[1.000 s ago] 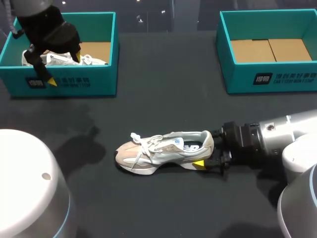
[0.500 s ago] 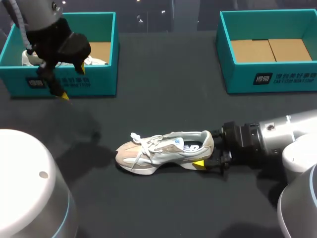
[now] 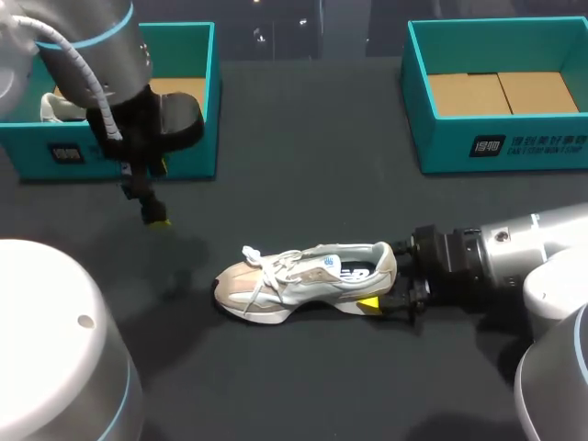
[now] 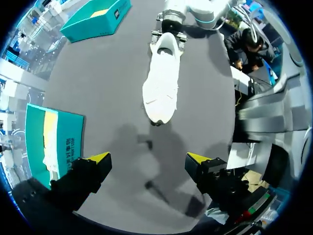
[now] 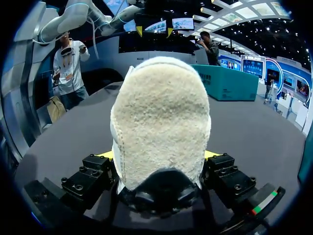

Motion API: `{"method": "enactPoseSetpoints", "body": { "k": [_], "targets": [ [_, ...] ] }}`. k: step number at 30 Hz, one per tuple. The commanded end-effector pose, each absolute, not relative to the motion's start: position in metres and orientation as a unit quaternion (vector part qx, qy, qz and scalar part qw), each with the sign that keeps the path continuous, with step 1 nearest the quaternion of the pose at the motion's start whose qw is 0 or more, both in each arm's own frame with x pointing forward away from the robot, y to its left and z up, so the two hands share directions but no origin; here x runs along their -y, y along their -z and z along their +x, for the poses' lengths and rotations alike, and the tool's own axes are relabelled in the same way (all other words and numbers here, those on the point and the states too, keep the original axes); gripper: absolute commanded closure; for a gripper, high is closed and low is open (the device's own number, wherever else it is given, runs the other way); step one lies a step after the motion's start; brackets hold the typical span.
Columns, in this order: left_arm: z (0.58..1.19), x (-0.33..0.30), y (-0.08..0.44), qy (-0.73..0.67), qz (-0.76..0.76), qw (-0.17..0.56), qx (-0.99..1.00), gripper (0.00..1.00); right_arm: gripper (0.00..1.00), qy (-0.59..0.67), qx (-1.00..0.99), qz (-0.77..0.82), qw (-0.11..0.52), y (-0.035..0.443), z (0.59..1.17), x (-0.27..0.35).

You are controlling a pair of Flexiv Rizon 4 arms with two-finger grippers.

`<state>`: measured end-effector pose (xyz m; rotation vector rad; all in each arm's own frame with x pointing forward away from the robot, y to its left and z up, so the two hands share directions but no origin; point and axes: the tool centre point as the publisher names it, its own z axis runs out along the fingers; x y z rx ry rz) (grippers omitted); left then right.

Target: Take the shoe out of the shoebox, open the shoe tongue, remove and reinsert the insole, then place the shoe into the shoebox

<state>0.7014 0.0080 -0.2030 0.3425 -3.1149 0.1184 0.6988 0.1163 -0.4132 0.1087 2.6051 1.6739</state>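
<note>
Head view, sneaker (image 3: pixel 303 280): rests on its sole on the dark surface (image 3: pixel 303 386), outside both the left shoebox (image 3: pixel 28 152) and the right shoebox (image 3: pixel 432 138).
Head view, right end effector (image 3: pixel 386 280): pinches the heel, seemingly to steady it for tongue work.
Head view, left end effector (image 3: pixel 156 195): hangs before the left shoebox, apart from the toe.
Left wrist view: left end effector spread wide, holding nothing. The sneaker is ahead, toe nearest.
Right wrist view: fleecy heel is clamped between both yellow tips.

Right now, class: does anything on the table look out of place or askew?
Nothing stands out. The shoe stands upright on its sole on the table, its heel clamped by the right gripper.
</note>
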Motion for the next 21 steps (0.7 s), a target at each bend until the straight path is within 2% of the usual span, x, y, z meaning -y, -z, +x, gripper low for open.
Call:
{"method": "enactPoseSetpoints", "body": {
  "k": [1, 8, 21],
  "targets": [
    [0.695, 0.017, 0.209, -0.021, 0.183, 0.016, 0.983, 0.0, 1.0, -0.538, -0.842, 0.035, 0.022, 0.412, 0.698, -0.116],
    [0.672, 0.052, 0.215, -0.043, 0.195, 0.019, 0.98, 0.0, 1.0, -0.538, -0.842, 0.035, 0.022, 0.412, 0.698, -0.116],
    [0.672, 0.052, 0.215, -0.043, 0.195, 0.019, 0.98, 0.0, 1.0, -0.538, -0.842, 0.035, 0.022, 0.412, 0.698, -0.116]
  ]
}}
